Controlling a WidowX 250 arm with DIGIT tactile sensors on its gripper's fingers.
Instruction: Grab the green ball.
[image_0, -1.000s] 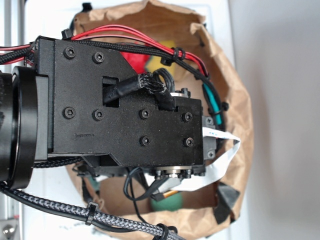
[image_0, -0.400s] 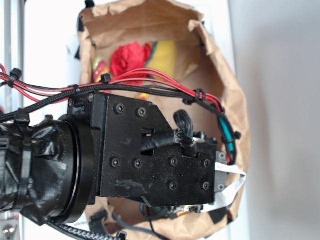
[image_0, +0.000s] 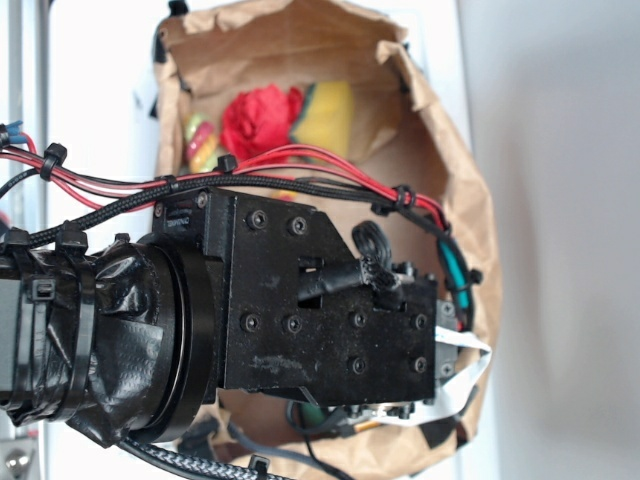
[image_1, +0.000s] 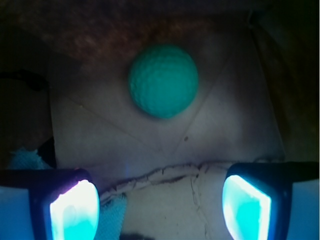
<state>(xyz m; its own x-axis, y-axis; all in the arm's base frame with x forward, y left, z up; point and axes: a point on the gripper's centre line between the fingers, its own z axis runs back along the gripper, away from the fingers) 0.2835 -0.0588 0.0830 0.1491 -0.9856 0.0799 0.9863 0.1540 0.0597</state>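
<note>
In the wrist view the green ball (image_1: 163, 81) lies on the bag's floor, ahead of my gripper (image_1: 160, 207) and centred between its two glowing pads (image_1: 74, 210). The jaws stand wide open with nothing between them. In the exterior view my black wrist block covers the lower half of the brown paper bag (image_0: 455, 150). Only a sliver of the green ball (image_0: 312, 415) shows under the block there, and the gripper itself is hidden inside the bag.
A red fabric flower (image_0: 260, 115), a yellow sponge with a green edge (image_0: 325, 112) and a small striped toy (image_0: 200, 140) lie at the bag's far end. A pale teal cloth (image_1: 22, 159) sits at the lower left of the wrist view. Bag walls close in all round.
My arm has moved down the exterior frame and deeper into the bag, uncovering the flower and sponge; in the last half second it shifted only slightly.
</note>
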